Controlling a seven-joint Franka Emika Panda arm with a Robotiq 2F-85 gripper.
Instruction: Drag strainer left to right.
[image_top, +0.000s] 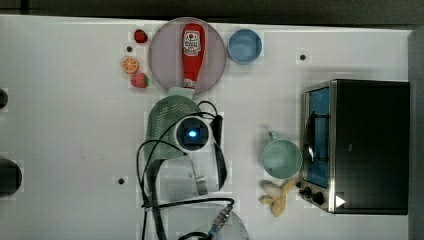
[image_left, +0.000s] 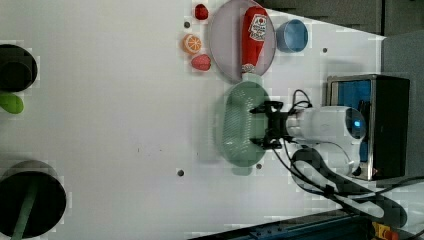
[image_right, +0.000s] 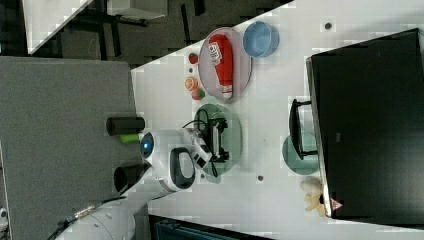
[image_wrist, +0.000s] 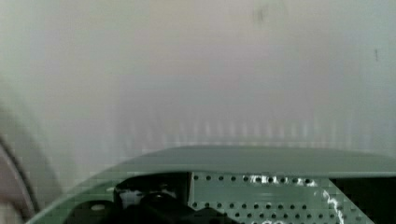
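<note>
Strainer (image_left: 235, 125) lies beside the plate (image_left: 222, 45) — gripper (image_left: 264, 125) spread wide over its basin.

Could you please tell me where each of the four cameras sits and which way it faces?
Top view: overhead, looking straight down on the table; the wrist covers the strainer.
Left view: high above, rotated, facing strainer and open gripper; the forearm shows.
Right view: high, beside the table, across the oven; the arm's white links show.
Wrist view: on the arm, close over the strainer's rim.
Top, left and right views share the ketchup bottle on the plate.
</note>
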